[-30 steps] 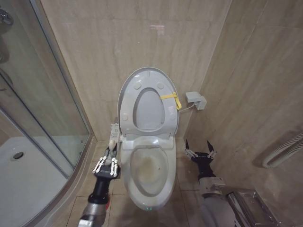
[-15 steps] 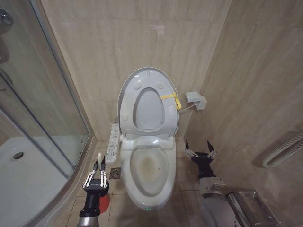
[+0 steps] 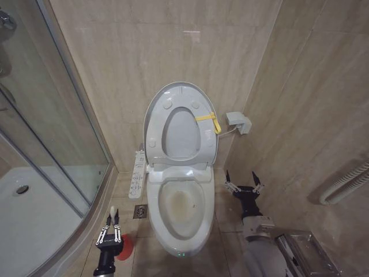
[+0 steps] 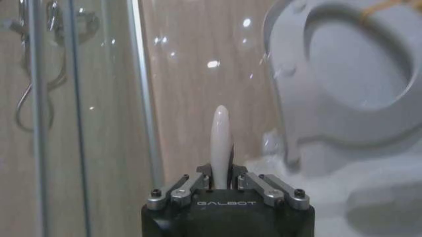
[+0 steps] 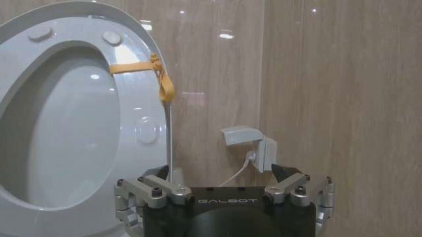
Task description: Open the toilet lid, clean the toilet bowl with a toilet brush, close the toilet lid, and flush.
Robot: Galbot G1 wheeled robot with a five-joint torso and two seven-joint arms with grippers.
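The toilet lid (image 3: 180,90) stands upright against the wall, with the seat ring and its yellow strap raised against it. Below them the toilet bowl (image 3: 181,202) lies uncovered and stained inside. On the floor left of the bowl, my left gripper (image 3: 110,232) is shut on the toilet brush's white handle (image 3: 112,213), right over the round red holder (image 3: 125,247); the brush head is hidden. The left wrist view shows the handle (image 4: 221,138) rising between the shut fingers of that gripper (image 4: 221,174). My right gripper (image 3: 242,186) hangs open right of the bowl, also seen as the right gripper (image 5: 224,185) facing the lid (image 5: 72,12).
A long white button panel (image 3: 137,173) juts from the toilet's left side, with a floor drain (image 3: 141,212) beside it. The glass shower enclosure (image 3: 52,144) and its tray (image 3: 29,225) close off the left. A wall box (image 3: 237,122) with a cable sits right of the lid.
My left gripper has drawn back and down from beside the button panel toward the lower left, carrying the brush handle to the red holder. The right arm has not moved.
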